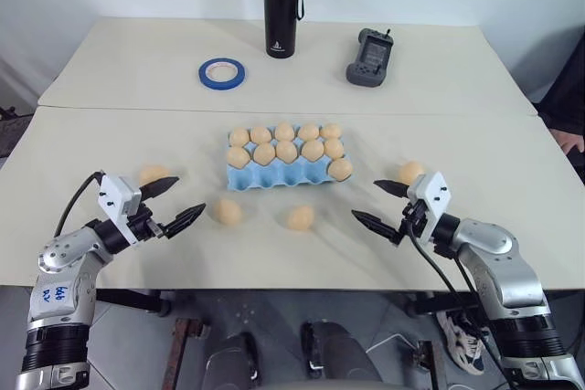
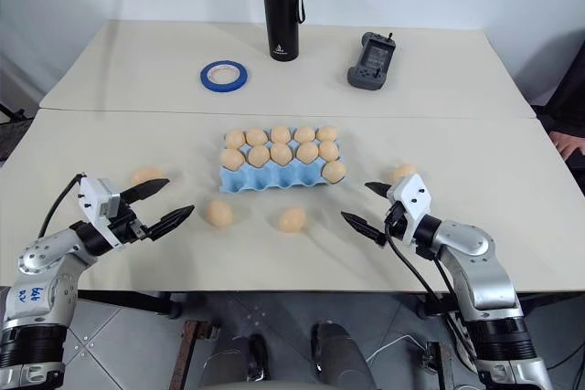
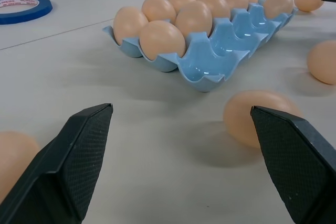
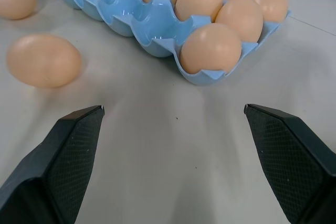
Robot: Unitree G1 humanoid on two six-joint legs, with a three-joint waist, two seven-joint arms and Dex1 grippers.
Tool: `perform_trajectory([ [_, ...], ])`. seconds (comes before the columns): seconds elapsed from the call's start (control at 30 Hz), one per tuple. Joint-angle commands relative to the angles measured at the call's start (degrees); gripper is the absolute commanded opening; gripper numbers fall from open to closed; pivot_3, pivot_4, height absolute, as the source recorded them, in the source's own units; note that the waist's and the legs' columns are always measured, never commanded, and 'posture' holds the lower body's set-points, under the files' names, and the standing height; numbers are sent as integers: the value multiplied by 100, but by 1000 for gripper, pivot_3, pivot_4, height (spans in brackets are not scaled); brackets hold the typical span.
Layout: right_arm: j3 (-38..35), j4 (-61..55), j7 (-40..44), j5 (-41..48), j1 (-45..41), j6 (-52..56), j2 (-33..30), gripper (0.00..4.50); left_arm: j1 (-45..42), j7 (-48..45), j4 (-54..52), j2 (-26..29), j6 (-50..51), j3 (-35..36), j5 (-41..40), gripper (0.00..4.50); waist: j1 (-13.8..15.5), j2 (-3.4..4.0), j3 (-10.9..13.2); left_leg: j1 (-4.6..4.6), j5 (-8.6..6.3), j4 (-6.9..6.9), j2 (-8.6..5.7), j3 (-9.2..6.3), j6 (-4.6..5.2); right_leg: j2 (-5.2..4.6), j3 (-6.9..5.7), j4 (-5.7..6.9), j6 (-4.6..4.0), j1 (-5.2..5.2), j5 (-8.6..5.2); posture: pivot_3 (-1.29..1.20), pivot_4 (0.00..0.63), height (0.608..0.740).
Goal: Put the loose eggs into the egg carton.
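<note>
The light blue egg carton (image 1: 274, 180) lies mid-table, its two far rows full of eggs, with one more egg in the near row's right cup. Several loose eggs rest on the table around it: one (image 1: 154, 174) just beyond my left gripper, one (image 1: 228, 212) and another (image 1: 300, 217) in front of the carton, and one (image 1: 410, 173) behind my right gripper. My left gripper (image 1: 187, 196) hovers open, left of the carton, pointing toward the nearest egg (image 3: 257, 119). My right gripper (image 1: 366, 200) is open to the carton's right, facing its corner (image 4: 210, 77).
A black bottle (image 1: 280, 2), a blue tape roll (image 1: 222, 72) and a dark handheld device (image 1: 370, 57) stand on the far table. A seam runs between the two tables behind the carton. A person's hand (image 1: 571, 141) shows at the right edge.
</note>
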Motion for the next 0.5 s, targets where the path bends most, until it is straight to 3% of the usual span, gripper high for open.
perform_trajectory([
  [0.03, -74, -78, -6, 28, -75, -94, 9, 4500, -34, -45, -31, 2, -202, 37, 27, 4486, -1, 0, 0, 0, 0, 0, 0, 0, -1, 0, 0, 0, 0, 0, 0, 0, 150, 740],
  [0.5, -382, -587, -577, 285, -124, 377, 79, 4500, -55, -17, -241, -9, -124, 52, -63, 4486, -3, 0, 0, 0, -2, -1, 0, -1, -1, 0, 0, 0, -1, -1, 0, 0, 150, 740],
])
